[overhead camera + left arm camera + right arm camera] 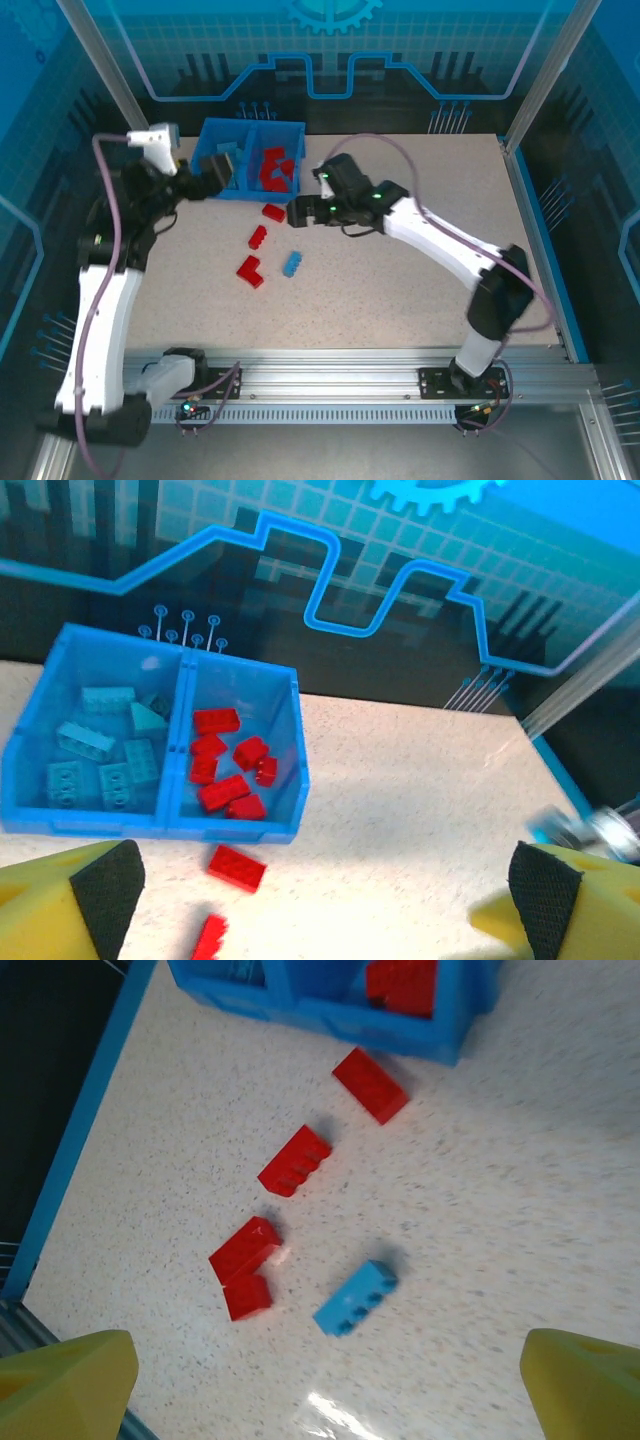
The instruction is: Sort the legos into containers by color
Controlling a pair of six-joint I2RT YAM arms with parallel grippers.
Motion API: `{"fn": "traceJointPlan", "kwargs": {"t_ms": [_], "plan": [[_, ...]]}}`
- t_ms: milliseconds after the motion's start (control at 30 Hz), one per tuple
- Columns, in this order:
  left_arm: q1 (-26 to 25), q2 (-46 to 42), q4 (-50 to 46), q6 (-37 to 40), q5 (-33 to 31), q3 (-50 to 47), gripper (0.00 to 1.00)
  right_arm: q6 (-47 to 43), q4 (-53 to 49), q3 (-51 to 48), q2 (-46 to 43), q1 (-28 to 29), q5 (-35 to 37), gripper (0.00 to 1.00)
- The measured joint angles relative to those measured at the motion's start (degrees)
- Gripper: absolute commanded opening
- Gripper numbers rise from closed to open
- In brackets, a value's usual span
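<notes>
Mid-sort: left hand (219,175) gapes empty by the bin (120,818); right hand (297,210) (also apart) should pinch the nearest red lego (273,212).

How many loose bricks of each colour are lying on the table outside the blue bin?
Red: 4, the far red brick, the middle red brick and the L-shaped red pair, which is two bricks touching.
Light blue: 1, the blue brick.
Total: 5.

Speckled beige table (400,300) enclosed by blue circuit-patterned walls (420,40).
</notes>
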Motion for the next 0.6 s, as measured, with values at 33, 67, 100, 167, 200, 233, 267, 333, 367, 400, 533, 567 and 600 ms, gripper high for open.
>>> {"fn": "traceJointPlan", "kwargs": {"t_ms": [33,67,100,167,200,233,267,333,367,400,533,567,600], "plan": [[0.0,-2.82,-0.37,1.53,-0.04,-2.51,0.99,1.2,-0.13,2.36,3.3,0.5,-0.11,1.0],[0.0,-5.38,-1.22,3.43,-0.09,-5.27,0.99,2.51,-0.22,4.96,6.67,0.94,-0.17,1.0],[-0.02,-7.93,-1.73,5.01,-0.09,-8.37,0.99,3.89,-0.72,7.85,10.23,1.4,-0.2,1.0],[-0.07,-12.13,-2.82,7.8,-0.07,-14.19,0.99,6.36,-1.62,13.53,16.79,2.23,-0.02,1.0],[-0.09,-14.14,-3.3,9.14,0.07,-17.16,0.99,7.52,-2.14,16.44,20.0,2.67,0.15,1.0],[-0.11,-16.09,-3.82,10.19,0.33,-20.2,0.99,8.5,-2.73,19.06,22.71,3.15,0.52,0.99],[-0.11,-17.84,-4.24,11.1,0.63,-22.73,0.99,9.53,-3.58,21.88,25.57,3.74,1.07,0.98],[-0.15,-21.16,-4.37,12.39,1.31,-26.93,0.99,11.23,-5.81,27.21,30.38,4.85,2.23,0.94],[-0.15,-22.99,-4.2,12.74,1.44,-28.98,0.99,12.24,-6.67,30.45,33.05,5.4,3.04,0.91],[-0.15,-24.33,-4.11,12.87,1.44,-30.32,0.99,13.27,-7.34,32.96,34.86,5.79,3.74,0.9],[-0.15,-27.45,-2.43,13.66,1.46,-33.31,0.99,17.0,-10.71,42.29,42.88,7.41,7.21,0.82],[-0.15,-27.43,-1.92,13.68,1.44,-33.66,0.99,17.81,-11.28,43.78,44.17,7.67,7.96,0.8],[-0.15,-27.28,-1.42,13.68,1.44,-34.05,0.99,18.73,-12.13,45.2,45.57,7.85,8.83,0.79]]}}
